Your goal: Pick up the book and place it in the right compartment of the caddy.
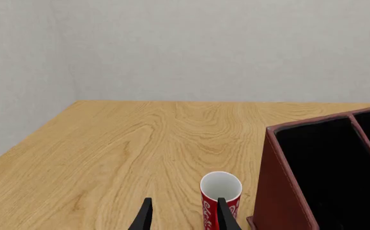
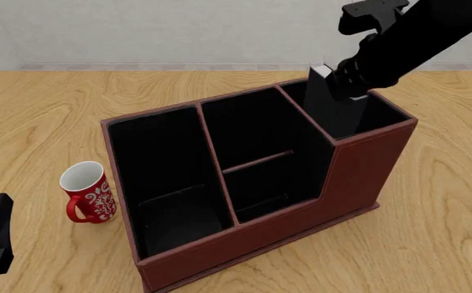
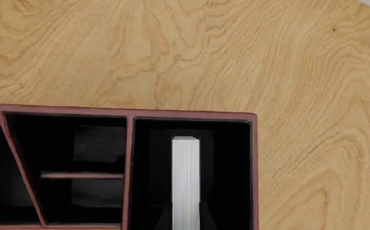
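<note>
Front view high above caddy, wrist views closer, sharing it

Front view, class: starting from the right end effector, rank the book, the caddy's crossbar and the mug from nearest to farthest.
1. Book: at the right end effector, standing in the caddy's right compartment.
2. Crossbar: middle section, to the left.
3. Mug: outside the caddy, on its far left.

book: black covers, white page edges, upright, lowered partly into right compartment | caddy: reddish-brown, black-lined, three sections, mid-worktop, angled, right end farther
</note>
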